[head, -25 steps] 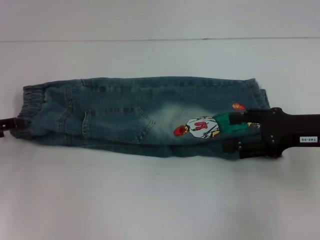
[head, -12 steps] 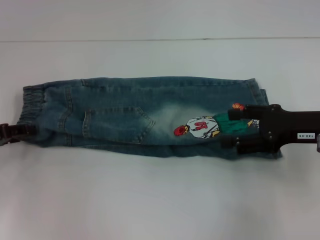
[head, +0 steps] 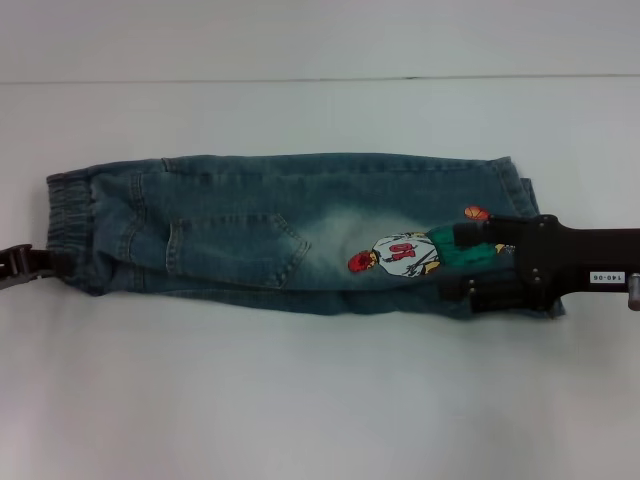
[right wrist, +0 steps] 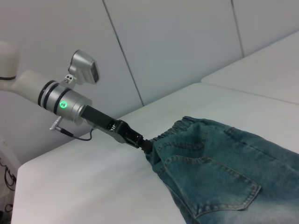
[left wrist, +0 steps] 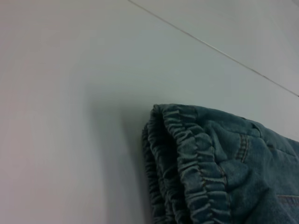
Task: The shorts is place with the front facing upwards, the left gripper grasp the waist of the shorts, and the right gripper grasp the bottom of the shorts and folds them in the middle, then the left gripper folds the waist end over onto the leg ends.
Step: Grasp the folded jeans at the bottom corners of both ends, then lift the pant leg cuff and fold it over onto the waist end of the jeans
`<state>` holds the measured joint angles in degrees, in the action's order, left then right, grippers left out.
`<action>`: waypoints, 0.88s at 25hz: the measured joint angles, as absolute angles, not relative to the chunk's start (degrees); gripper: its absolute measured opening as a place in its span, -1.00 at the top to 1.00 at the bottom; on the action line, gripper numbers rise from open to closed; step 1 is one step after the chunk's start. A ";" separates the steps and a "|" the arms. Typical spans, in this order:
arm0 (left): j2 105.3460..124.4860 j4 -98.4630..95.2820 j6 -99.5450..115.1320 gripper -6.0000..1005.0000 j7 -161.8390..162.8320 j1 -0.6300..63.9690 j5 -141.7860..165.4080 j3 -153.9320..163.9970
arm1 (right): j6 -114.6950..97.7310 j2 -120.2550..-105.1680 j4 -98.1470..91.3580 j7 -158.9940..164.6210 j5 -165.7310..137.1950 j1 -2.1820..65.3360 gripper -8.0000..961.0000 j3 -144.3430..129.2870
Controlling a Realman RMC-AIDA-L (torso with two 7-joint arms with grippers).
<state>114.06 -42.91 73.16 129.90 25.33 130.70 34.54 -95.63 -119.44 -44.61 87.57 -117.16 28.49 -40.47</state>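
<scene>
The blue-green denim shorts (head: 260, 230) lie folded lengthwise into a long strip across the white table, pocket and cartoon print (head: 395, 255) facing up. The ruffled waist (head: 68, 215) is at the left end and shows at the lower right of the left wrist view as stacked elastic layers (left wrist: 196, 158). My left gripper (head: 55, 263) is closing on the waist's near corner; the right wrist view shows it (right wrist: 148, 145) at the denim. My right gripper (head: 458, 262) hovers over the leg ends (head: 525, 200) at the right, its fingers spread open, with the print between them.
The white table (head: 300, 400) runs in front of and behind the shorts, with a seam line (head: 320, 79) along the back. The left arm's silver wrist (right wrist: 60, 100) with a green light stands beyond the table's left side.
My left gripper has shifted toward the near side, moving the waist corner with it. My right gripper drifted slightly to the left, staying open over the leg ends.
</scene>
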 joint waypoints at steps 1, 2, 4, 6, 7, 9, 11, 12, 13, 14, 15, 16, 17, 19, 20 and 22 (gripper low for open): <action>114.06 -42.90 73.20 0.35 129.90 25.34 130.70 34.54 | -95.53 -119.44 -44.61 87.48 -117.16 28.45 -0.97 -40.43; 114.08 -42.89 73.22 0.44 129.89 25.34 130.70 34.54 | -95.40 -119.43 -44.61 87.30 -117.16 28.41 -0.97 -40.39; 114.13 -42.89 73.28 0.56 129.82 25.32 130.65 34.54 | -95.10 -119.43 -44.50 87.01 -117.16 28.33 -0.96 -40.37; 114.26 -42.88 73.92 0.67 128.91 25.22 130.34 34.36 | -94.99 -119.43 -44.19 86.91 -117.16 28.34 -0.96 -40.36; 114.32 -42.89 74.18 0.73 128.47 25.20 130.23 34.17 | -94.98 -119.43 -44.04 86.88 -117.16 28.35 -0.96 -40.36; 114.61 -43.08 75.19 0.80 127.06 25.15 129.90 33.57 | -94.98 -119.43 -43.78 86.80 -117.16 28.44 -0.96 -40.29; 114.71 -43.30 75.96 0.82 126.53 25.07 129.14 33.21 | -94.98 -119.43 -43.08 86.36 -117.15 28.52 -0.96 -40.24; 114.70 -43.35 76.75 0.82 126.12 24.98 128.02 33.05 | -94.98 -119.43 -42.41 86.00 -117.15 28.60 -0.95 -40.25; 114.59 -43.37 77.41 0.82 125.73 24.90 126.94 32.84 | -94.98 -119.43 -42.00 85.80 -117.14 28.66 -0.95 -40.38; 114.49 -43.38 78.42 0.82 125.20 24.87 125.52 32.44 | -94.94 -119.40 -41.35 85.72 -117.26 28.79 -0.95 -40.86; 114.36 -43.38 79.92 0.82 124.65 24.87 123.70 31.74 | -94.94 -119.40 -41.35 85.72 -117.26 28.79 -0.95 -40.86; 114.25 -43.39 81.25 0.82 124.26 24.97 122.47 31.10 | -94.71 -119.39 -40.88 85.73 -117.31 28.87 -0.95 -40.99; 114.10 -43.40 82.85 0.82 124.06 25.27 121.11 30.44 | -94.51 -119.39 -40.51 85.65 -117.31 28.95 -0.87 -40.99; 113.89 -43.43 84.94 0.82 123.92 25.86 119.57 29.83 | -93.75 -119.43 -39.23 84.78 -116.62 29.15 -0.71 -40.52; 113.81 -43.44 85.59 0.82 123.90 26.19 119.04 29.69 | -93.30 -119.46 -38.51 84.20 -116.02 29.21 -0.62 -40.21; 113.63 -43.51 86.56 0.83 123.88 27.53 118.23 29.63 | -91.73 -119.47 -36.26 82.31 -113.24 29.19 -0.46 -39.58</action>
